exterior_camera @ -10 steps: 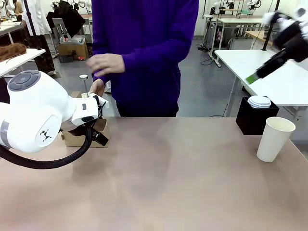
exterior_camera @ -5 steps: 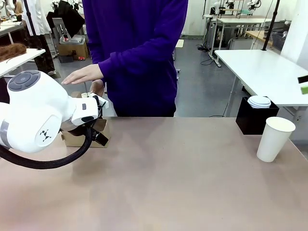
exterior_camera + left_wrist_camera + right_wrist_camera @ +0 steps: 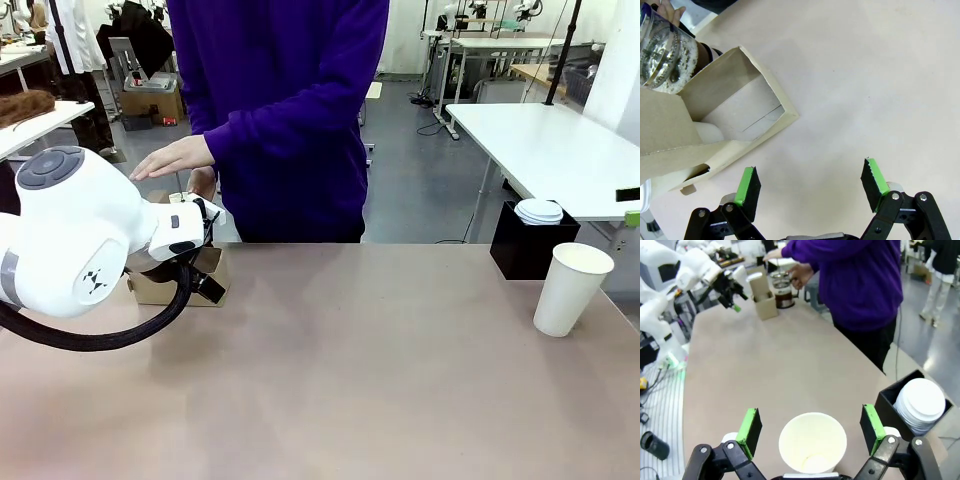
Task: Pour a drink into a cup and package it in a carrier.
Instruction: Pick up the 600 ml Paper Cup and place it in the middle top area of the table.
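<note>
Both open: right gripper (image 3: 811, 421) hung above the tall white paper cup (image 3: 812, 445), left gripper (image 3: 810, 172) hovered beside the brown cardboard carrier (image 3: 735, 112).

Place: we see a robotics lab in a large open workroom.
Furniture: we see white worktables (image 3: 560, 140) on a bare grey floor (image 3: 430, 190).
Equipment: we see a white robot arm (image 3: 80, 235) at a beige table (image 3: 350, 370).

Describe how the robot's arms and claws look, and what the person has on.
The left arm is glossy white and rounded, with a grey round cap, a small black mark and a looping black cable. The left claw and right claw are black with green pads. The person's long sleeve is purple.
</note>
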You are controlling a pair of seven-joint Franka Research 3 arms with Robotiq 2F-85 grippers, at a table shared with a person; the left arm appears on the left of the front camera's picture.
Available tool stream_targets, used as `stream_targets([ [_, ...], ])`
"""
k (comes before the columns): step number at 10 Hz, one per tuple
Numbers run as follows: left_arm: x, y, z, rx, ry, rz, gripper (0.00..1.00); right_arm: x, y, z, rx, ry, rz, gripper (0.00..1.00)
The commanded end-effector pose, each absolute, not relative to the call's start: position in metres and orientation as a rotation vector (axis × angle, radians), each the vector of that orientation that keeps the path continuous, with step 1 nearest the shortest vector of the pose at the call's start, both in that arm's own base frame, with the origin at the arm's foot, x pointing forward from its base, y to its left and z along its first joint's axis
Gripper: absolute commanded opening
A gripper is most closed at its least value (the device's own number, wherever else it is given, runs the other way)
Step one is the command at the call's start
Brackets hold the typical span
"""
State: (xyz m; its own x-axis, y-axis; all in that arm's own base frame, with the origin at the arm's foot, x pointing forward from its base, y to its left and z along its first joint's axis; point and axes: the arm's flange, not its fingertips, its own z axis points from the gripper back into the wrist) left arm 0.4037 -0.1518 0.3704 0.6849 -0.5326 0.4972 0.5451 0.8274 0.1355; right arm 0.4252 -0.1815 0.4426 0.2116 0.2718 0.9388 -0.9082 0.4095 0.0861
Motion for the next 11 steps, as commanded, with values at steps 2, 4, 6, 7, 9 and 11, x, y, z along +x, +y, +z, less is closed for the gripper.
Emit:
stream_targets([
  [2, 0.403, -0.152, 0.371, -0.025, -0.55, -0.605, 1.0, 0.413, -0.177, 0.46, 0.741, -1.039, 0.988, 1.0],
  [4, 0.403, -0.152, 0.371, -0.025, -0.55, -0.605, 1.0, 0.422, -0.18, 0.453, 0.745, -1.033, 0.962, 1.0],
  [6, 0.403, -0.152, 0.371, -0.025, -0.55, -0.605, 1.0, 0.432, -0.218, 0.424, 0.826, -1.11, 0.931, 1.0],
  [7, 0.403, -0.152, 0.371, -0.025, -0.55, -0.605, 1.0, 0.43, -0.231, 0.409, 0.841, -1.152, 0.919, 1.0],
  [9, 0.403, -0.152, 0.371, -0.025, -0.55, -0.605, 1.0, 0.429, -0.246, 0.381, 0.895, -1.251, 0.935, 1.0],
  [11, 0.403, -0.152, 0.371, -0.025, -0.55, -0.605, 1.0, 0.429, -0.254, 0.344, 0.899, -1.323, 0.939, 1.0],
])
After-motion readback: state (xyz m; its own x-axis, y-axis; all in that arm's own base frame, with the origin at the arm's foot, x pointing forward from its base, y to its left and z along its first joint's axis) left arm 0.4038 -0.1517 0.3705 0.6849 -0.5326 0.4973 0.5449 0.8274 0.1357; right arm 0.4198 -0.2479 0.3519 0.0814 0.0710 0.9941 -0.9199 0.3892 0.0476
